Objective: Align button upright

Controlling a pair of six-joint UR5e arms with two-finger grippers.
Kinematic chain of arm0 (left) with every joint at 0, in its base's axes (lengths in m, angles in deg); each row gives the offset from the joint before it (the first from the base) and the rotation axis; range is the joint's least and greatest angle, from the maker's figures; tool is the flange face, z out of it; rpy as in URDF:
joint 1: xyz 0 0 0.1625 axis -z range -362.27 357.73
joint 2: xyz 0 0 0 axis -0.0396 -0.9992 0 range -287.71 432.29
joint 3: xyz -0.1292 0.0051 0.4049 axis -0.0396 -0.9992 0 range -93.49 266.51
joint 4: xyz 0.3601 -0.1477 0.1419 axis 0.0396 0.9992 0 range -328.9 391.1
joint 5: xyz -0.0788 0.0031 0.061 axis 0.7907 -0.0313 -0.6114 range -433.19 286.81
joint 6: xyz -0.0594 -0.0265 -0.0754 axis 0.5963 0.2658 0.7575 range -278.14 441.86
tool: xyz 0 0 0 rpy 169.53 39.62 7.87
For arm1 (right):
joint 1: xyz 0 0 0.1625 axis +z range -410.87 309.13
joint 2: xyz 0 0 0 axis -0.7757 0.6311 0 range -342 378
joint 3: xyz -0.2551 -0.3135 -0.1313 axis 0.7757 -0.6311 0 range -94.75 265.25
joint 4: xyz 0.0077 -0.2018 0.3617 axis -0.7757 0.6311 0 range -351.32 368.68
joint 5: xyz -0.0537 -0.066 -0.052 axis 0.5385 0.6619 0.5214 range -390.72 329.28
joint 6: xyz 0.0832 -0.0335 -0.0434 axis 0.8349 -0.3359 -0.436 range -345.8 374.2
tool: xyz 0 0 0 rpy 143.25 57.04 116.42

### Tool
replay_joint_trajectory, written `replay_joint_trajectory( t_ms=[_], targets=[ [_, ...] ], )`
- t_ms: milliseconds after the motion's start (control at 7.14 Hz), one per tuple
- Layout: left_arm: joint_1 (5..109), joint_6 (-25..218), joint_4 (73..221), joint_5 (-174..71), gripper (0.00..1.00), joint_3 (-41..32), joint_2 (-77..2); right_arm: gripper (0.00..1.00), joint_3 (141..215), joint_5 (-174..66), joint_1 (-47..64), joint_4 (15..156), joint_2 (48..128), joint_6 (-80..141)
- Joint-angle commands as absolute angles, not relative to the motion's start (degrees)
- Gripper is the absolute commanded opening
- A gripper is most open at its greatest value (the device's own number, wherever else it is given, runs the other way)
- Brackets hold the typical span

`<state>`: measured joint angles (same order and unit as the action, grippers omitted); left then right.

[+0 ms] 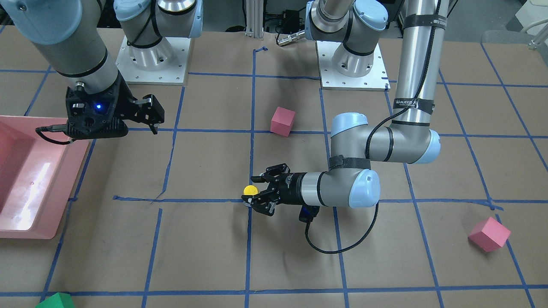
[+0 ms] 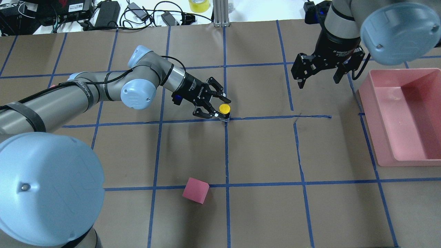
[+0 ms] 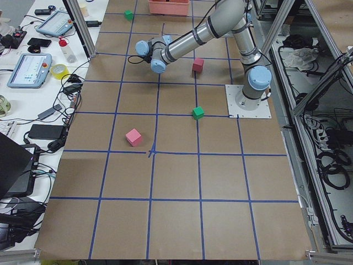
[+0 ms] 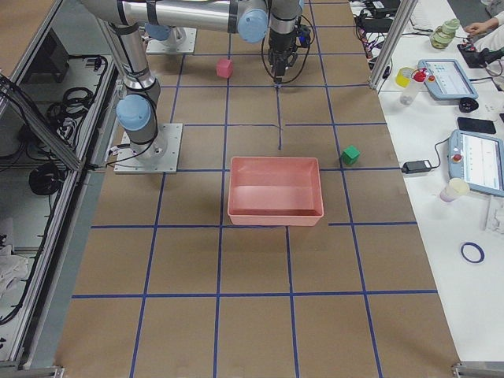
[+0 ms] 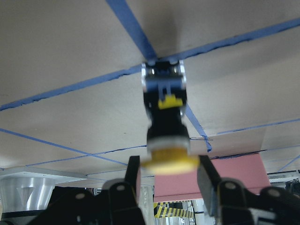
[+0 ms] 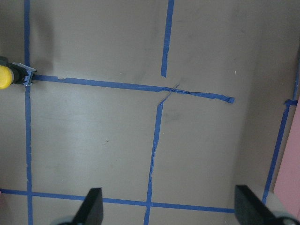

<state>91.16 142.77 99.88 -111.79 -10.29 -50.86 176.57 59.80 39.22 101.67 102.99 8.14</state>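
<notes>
1. Left gripper (image 2: 222, 109) sits low over the table, tilted partway over, with its arm reaching in from the left of the overhead view. Its jaws are parted a bit wider than the button's cap, one finger on each side of it. In the left wrist view both fingers flank the cap closely, but I can't tell whether they touch it. A pink foam cube (image 2: 195, 190) lies on the table left of the gripper and nearer the robot, well apart from it.
2. The button (image 2: 224, 109) is mid-table, on a crossing of blue tape lines (image 2: 262, 117). Its white/grey base is down on the tape, the black body rises from it and the yellow cap is on top between the left fingers. It stands close to upright, with a slight lean in the left wrist view. The right wrist view catches the cap at its left edge.
3. One tape line runs right from the button and ends in a ragged tip.
4. Right gripper (image 2: 318, 80) hovers above the table, pointing down, well apart from the button. Its jaws are spread wide and hold nothing. In its wrist view there is only brown paper and tape between the fingertips.
5. A pink bin (image 2: 377, 131) rests on the table at far right, just right of the right gripper.
</notes>
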Motion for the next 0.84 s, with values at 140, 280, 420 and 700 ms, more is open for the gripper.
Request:
replay_joint_trajectory(
  t_ms=[140, 280, 420, 700],
  targets=[
    [91.3, 142.6, 95.7, -120.9, 1.00, -5.2, -47.4, 1.00, 176.6, 59.8, 39.2, 101.7, 103.0, 8.2],
    [92.3, 142.3, 97.1, -125.9, 1.00, -2.7, -45.6, 1.00, 176.6, 59.8, 39.2, 101.7, 103.0, 8.2],
    [92.7, 137.2, 97.0, -128.6, 1.00, -1.8, -42.8, 1.00, 176.6, 59.8, 39.2, 101.7, 103.1, 8.2],
    [92.7, 119.8, 99.4, -140.4, 1.00, -2.7, -35.3, 1.00, 176.6, 59.8, 39.2, 101.7, 103.1, 8.2]
  ],
)
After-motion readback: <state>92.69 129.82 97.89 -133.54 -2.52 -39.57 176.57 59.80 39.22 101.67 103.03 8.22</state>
